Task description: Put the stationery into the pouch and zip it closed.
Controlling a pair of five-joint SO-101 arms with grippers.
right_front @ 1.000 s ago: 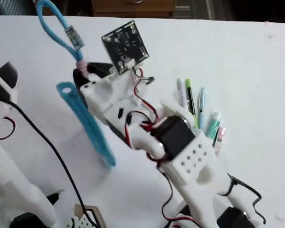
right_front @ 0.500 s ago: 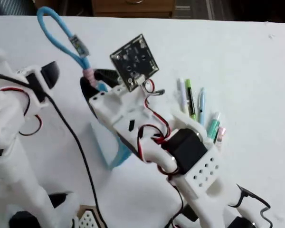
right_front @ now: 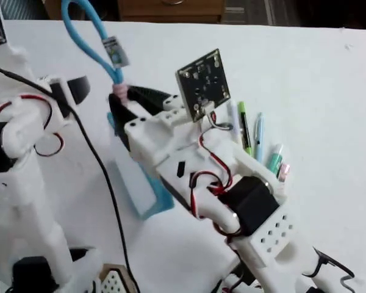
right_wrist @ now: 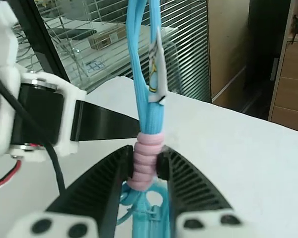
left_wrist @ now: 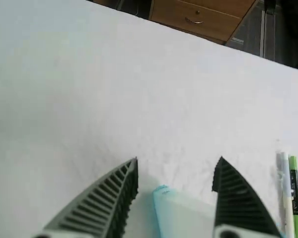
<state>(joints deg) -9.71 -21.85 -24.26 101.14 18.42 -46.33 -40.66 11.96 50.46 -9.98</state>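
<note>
Right wrist view: right gripper (right_wrist: pixel 148 167) clamped on pink binding (right_wrist: pixel 145 154) of strap (right_wrist: pixel 140 74), left gripper (left_wrist: pixel 178 162) with jaws apart over pouch (left_wrist: pixel 183 218); pouch probably unsupported, so it could swing clear or slip

Your left end effector (left_wrist: pixel 178 161) stood with jaws spread over the white worktop (left_wrist: pixel 114 89). One end of the light blue pouch (left_wrist: pixel 181 215) showed between them, with pens (left_wrist: pixel 288 193) lying nearby and wooden drawers (left_wrist: pixel 203 15) behind.

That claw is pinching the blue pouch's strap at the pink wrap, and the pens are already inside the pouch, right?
Not quite: the pens lie on the table, outside the pouch, as the high view shows. The right gripper does pinch the strap at the pink wrap.
</note>
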